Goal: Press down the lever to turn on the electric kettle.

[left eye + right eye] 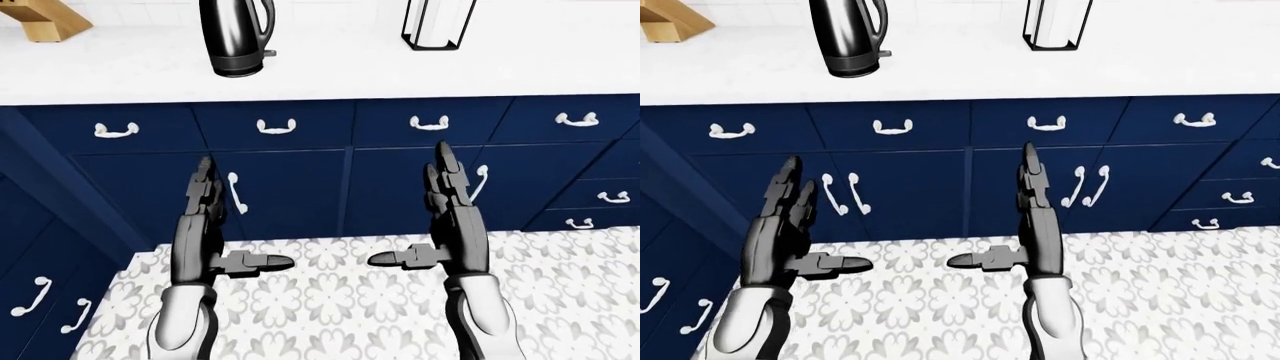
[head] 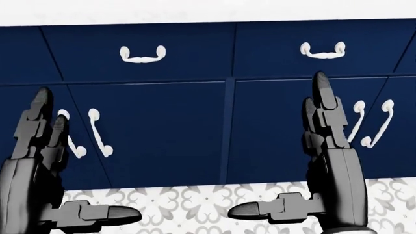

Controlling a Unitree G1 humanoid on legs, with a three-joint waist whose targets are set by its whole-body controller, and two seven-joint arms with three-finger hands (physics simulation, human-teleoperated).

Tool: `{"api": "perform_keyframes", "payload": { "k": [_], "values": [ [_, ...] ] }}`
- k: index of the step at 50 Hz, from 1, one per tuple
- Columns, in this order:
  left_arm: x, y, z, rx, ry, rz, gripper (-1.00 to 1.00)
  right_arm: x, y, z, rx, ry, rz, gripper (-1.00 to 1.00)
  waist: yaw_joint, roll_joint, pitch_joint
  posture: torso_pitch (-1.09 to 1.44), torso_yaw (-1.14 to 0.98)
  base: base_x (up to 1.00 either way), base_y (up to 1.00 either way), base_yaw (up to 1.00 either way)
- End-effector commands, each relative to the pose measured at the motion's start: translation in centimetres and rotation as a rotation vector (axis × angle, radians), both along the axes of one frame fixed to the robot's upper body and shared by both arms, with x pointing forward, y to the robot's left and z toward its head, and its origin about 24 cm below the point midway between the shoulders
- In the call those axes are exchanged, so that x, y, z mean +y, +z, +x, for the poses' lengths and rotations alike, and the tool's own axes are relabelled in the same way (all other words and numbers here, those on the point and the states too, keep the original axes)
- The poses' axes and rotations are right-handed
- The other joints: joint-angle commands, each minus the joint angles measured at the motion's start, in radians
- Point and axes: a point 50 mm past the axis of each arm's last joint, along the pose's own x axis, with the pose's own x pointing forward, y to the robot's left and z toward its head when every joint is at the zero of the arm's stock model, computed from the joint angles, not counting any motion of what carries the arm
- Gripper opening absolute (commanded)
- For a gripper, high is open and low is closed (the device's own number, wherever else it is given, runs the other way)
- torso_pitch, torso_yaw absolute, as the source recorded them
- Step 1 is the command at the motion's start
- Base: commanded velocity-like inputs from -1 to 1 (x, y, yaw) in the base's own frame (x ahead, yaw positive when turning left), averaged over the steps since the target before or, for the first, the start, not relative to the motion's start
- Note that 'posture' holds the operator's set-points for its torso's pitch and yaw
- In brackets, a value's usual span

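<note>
Black electric kettle (image 1: 236,36) upright on white counter (image 1: 330,71), both robot hands open, well below.

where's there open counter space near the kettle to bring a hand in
Bare white counter lies between the electric kettle and the black wire holder, and between the kettle and the wooden block. Nothing crowds the kettle. Left hand and right hand are open, below counter height.

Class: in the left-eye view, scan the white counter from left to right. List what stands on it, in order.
Wooden block → kettle → black wire holder.
</note>
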Motion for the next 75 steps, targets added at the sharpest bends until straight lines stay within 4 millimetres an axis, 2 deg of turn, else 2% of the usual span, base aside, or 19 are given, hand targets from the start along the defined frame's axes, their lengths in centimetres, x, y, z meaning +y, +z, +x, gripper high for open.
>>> {"api": "perform_keyframes", "payload": {
  "k": [1,16,18,25,32,37,41,42,45,51,53,55,56,57,65,69,70,71,75],
  "values": [
    [-0.2,2.1,-0.4,-0.073,-0.007,0.007,1.0,-0.2,1.2,-0.2,-0.059,-0.011,0.002,1.0,-0.001,0.003,-0.013,0.0,0.0,0.0,0.0,0.0],
    [-0.1,3.4,-0.9,-0.106,-0.003,0.005,1.0,0.3,3.2,-0.4,-0.061,-0.044,-0.034,1.0,0.004,0.007,-0.023,0.0,0.0,0.0,0.0,0.01],
    [-0.2,3.2,-0.9,-0.106,-0.004,0.004,1.0,0.4,3.2,-0.4,-0.06,-0.042,-0.041,1.0,0.004,0.007,-0.001,0.0,0.0,0.0,0.0,0.16],
    [-0.2,3.1,-1.0,-0.109,-0.006,-0.003,1.0,0.6,3.4,-0.5,-0.067,-0.035,-0.036,1.0,0.008,0.005,0.01,0.0,0.0,0.0,0.0,0.24],
    [-0.2,3.2,-1.1,-0.112,-0.006,-0.004,1.0,0.6,3.4,-0.4,-0.061,-0.039,-0.03,1.0,0.014,0.051,0.018,0.0,0.0,0.0,0.0,0.28],
    [-0.2,3.2,-1.1,-0.113,-0.006,-0.006,1.0,0.5,3.3,-0.4,-0.057,-0.045,-0.027,1.0,0.012,0.021,0.01,0.0,0.0,0.0,0.0,0.28],
    [-0.2,3.2,-1.1,-0.114,-0.006,-0.005,1.0,0.6,3.3,-0.4,-0.056,-0.042,-0.028,1.0,0.005,-0.061,0.006,0.0,0.0,0.0,0.0,0.28],
    [-0.2,3.2,-1.1,-0.113,-0.006,-0.006,1.0,0.6,3.3,-0.4,-0.057,-0.042,-0.029,1.0,-0.005,-0.029,0.015,0.0,0.0,0.0,0.0,0.28],
    [-0.3,3.1,-1.1,-0.113,-0.006,-0.007,1.0,0.6,3.3,-0.4,-0.056,-0.042,-0.028,1.0,0.003,-0.042,0.014,0.0,0.0,0.0,0.0,0.28],
    [-0.2,3.1,-1.1,-0.113,-0.006,-0.008,1.0,0.6,3.2,-0.4,-0.051,-0.041,-0.025,1.0,0.004,0.008,0.02,0.0,0.0,0.0,0.0,0.28],
    [-0.2,3.1,-1.1,-0.113,-0.005,-0.008,1.0,0.7,3.3,-0.4,-0.051,-0.041,-0.025,1.0,-0.001,0.044,0.016,0.0,0.0,0.0,0.0,0.29],
    [-0.2,3.2,-1.1,-0.113,-0.005,-0.009,1.0,0.7,3.3,-0.4,-0.052,-0.041,-0.026,1.0,0.001,0.113,-0.007,0.0,0.0,0.0,0.0,0.28],
    [-0.2,3.1,-1.1,-0.113,-0.005,-0.009,1.0,0.7,3.3,-0.4,-0.053,-0.04,-0.026,1.0,0.012,0.06,0.01,0.0,0.0,0.0,0.0,0.28],
    [-0.2,3.2,-1.1,-0.114,-0.006,-0.008,1.0,0.7,3.3,-0.4,-0.052,-0.04,-0.026,1.0,0.007,0.078,0.008,0.0,0.0,0.0,0.0,0.29],
    [-0.3,3.4,-1.2,-0.118,-0.008,-0.008,1.0,0.7,3.2,-0.3,-0.051,-0.038,-0.026,1.0,0.008,0.003,0.015,0.0,0.0,0.0,0.0,0.28],
    [-0.3,3.4,-1.2,-0.119,-0.009,-0.008,1.0,0.7,3.2,-0.3,-0.051,-0.037,-0.026,1.0,0.001,-0.096,-0.008,0.0,0.0,0.0,0.0,0.28],
    [-0.3,3.3,-1.2,-0.118,-0.009,-0.008,1.0,0.7,3.2,-0.3,-0.05,-0.036,-0.026,1.0,-0.009,-0.035,0.012,0.0,0.0,0.0,0.0,0.28],
    [-0.3,3.3,-1.2,-0.118,-0.009,-0.008,1.0,0.8,3.2,-0.3,-0.05,-0.036,-0.026,1.0,0.002,-0.057,0.013,0.0,0.0,0.0,0.0,0.28],
    [-0.3,3.3,-1.2,-0.118,-0.01,-0.009,1.0,0.8,3.1,-0.3,-0.048,-0.038,-0.026,1.0,0.004,-0.03,0.01,0.0,0.0,0.0,0.0,0.28]
  ]
}}
